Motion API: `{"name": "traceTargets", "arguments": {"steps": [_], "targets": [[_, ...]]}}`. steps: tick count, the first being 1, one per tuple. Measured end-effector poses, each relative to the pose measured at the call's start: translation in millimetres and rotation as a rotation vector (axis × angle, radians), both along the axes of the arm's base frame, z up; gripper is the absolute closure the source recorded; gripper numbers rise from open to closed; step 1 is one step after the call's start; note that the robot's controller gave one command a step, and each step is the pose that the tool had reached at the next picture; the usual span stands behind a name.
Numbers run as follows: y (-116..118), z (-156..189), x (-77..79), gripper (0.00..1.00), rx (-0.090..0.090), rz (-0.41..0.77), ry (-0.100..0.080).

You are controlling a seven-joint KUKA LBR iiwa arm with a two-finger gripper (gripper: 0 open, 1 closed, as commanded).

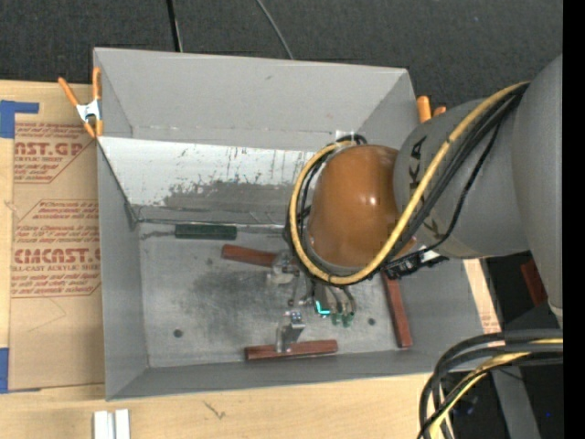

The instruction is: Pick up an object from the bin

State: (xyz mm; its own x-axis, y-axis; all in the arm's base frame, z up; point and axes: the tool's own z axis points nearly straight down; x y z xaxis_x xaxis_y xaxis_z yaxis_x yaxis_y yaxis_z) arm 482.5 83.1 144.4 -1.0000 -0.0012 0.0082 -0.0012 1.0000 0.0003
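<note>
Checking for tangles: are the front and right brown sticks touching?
Apart: the camera view shows bare bin floor between front stick and right stick.

Grey bin (174, 291) floor holds: green stick (205, 231) at back-left; centre brown stick (247, 255); front brown stick (311, 348); right brown stick (398, 314).

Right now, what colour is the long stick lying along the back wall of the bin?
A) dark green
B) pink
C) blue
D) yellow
A: the stick lying at the foot of the back wall of the bin is dark green.
</note>
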Motion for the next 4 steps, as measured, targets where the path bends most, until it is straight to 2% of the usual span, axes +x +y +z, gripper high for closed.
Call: {"name": "traceTargets", "arguments": {"steps": [1,2,4], "targets": [[-0.3,3.4,2.0,0.00,0.001,-0.001,-0.007],[-44.6,-70.1,1.2,1.00,0.001,0.077,-0.010],[-45.2,-70.2,1.5,1.00,0.002,0.062,-0.009]]}}
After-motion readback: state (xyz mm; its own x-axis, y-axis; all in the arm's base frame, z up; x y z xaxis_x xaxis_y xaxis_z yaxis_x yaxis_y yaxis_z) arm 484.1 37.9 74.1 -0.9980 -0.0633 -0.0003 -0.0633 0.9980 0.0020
